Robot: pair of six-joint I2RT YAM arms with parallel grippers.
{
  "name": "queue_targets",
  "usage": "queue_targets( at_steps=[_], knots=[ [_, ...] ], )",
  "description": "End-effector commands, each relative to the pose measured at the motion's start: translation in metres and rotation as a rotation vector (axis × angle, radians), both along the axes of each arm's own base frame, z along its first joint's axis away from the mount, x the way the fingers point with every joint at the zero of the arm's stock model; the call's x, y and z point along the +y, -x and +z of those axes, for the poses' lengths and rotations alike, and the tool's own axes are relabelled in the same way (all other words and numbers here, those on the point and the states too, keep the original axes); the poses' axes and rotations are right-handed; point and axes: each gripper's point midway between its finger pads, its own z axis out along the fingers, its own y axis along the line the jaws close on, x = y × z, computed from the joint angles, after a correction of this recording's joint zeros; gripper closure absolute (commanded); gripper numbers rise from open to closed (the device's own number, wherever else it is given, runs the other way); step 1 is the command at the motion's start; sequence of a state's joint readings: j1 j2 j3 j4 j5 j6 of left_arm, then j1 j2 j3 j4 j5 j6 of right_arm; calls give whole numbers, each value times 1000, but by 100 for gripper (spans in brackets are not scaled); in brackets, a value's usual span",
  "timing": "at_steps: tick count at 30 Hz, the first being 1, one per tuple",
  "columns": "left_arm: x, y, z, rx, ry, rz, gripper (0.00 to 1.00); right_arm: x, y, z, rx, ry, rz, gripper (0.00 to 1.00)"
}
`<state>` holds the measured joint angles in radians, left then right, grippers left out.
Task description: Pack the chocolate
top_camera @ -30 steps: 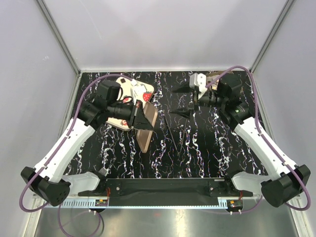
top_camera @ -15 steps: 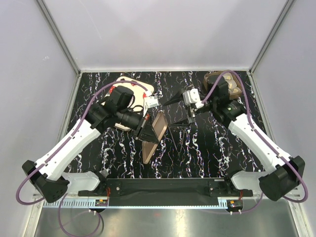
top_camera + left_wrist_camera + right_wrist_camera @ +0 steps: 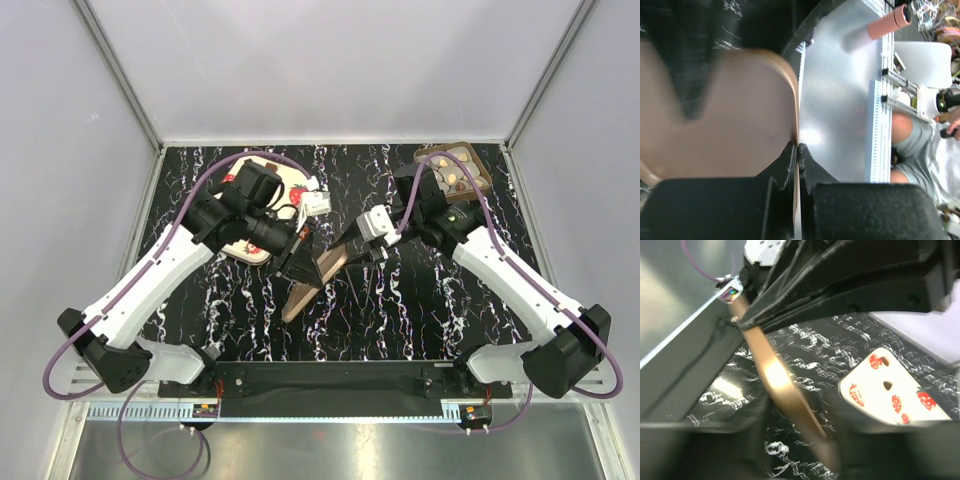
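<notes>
The chocolate [image 3: 452,180], small round pale and gold pieces in a square brown tray [image 3: 479,172], sits at the table's far right corner. My left gripper [image 3: 305,262] [image 3: 798,146] is shut on the edge of a flat brown card panel [image 3: 298,292] [image 3: 735,125] and holds it tilted above the middle of the table. The right gripper [image 3: 346,250] [image 3: 802,437] reaches in from the right. Its blurred fingers straddle the panel's [image 3: 775,375] opposite edge, and how far they have shut does not show.
A cream lid printed with red strawberries [image 3: 292,184] [image 3: 890,395] lies at the far left, partly under the left arm. The black marbled table [image 3: 420,300] is walled by white panels at the back and sides.
The left arm has swung the brown panel toward the middle and tilted it up. My right arm moved down to the panel, with its fingers closing in.
</notes>
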<state>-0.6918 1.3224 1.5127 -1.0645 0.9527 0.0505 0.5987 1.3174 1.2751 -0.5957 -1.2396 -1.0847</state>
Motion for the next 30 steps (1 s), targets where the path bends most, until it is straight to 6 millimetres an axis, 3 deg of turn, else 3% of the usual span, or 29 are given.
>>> queue_targets(
  at_steps=[1, 5, 6, 8, 9, 11, 12, 14, 16, 17, 18, 19, 20, 21, 23, 25, 26, 27, 29, 30],
  knots=[
    [-6, -16, 18, -123, 55, -12, 100, -5, 16, 3, 16, 4, 35, 74],
    [-3, -48, 19, -154, 16, 109, 100, -4, 13, 2, 16, 3, 7, 93],
    [1, -56, 20, -155, 3, 137, 100, 0, 6, 11, 14, -21, -20, 100],
    [1, -70, 26, -154, 12, 181, 100, 2, 1, 9, 43, -21, -57, 100],
    [3, -87, 28, -191, 5, 246, 99, 3, 0, 11, 46, -27, -57, 100],
    [6, -108, 35, -222, -13, 351, 83, 5, -7, 15, 65, -24, -93, 100],
    [14, -131, 36, -265, -45, 460, 73, 8, -11, 19, 102, -26, -123, 100],
    [20, -152, 50, -267, -37, 566, 64, 13, -32, 22, 140, -21, -226, 100],
    [33, -180, 60, -252, -32, 709, 58, 20, -51, 39, 258, -43, -345, 100],
    [37, -188, 77, -272, -2, 756, 50, 23, -66, 35, 305, -25, -408, 100],
    [48, -202, 86, -293, 10, 833, 41, 24, -67, 29, 352, 14, -422, 100],
    [52, -205, 100, -293, 43, 879, 37, 26, -72, 39, 362, 9, -432, 100],
    [56, -209, 107, -305, 60, 912, 32, 29, -83, 30, 403, 33, -480, 100],
    [65, -217, 117, -338, 74, 974, 17, 29, -85, 28, 452, 51, -505, 100],
    [75, -217, 131, -360, 103, 1038, 1, 30, -100, 26, 467, 50, -575, 100],
    [90, -218, 137, -393, 98, 1121, 1, 26, -116, 26, 494, 15, -655, 100],
    [95, -218, 134, -398, 88, 1145, 1, 19, -134, 28, 502, -20, -751, 100],
    [103, -219, 131, -410, 72, 1182, 1, 15, -146, 38, 557, -82, -802, 100],
    [111, -214, 112, -407, 33, 1206, 1, -17, -183, 41, 646, -166, -952, 100],
    [116, -214, 105, -413, 16, 1227, 1, -30, -198, 52, 714, -244, -997, 100]
  ],
)
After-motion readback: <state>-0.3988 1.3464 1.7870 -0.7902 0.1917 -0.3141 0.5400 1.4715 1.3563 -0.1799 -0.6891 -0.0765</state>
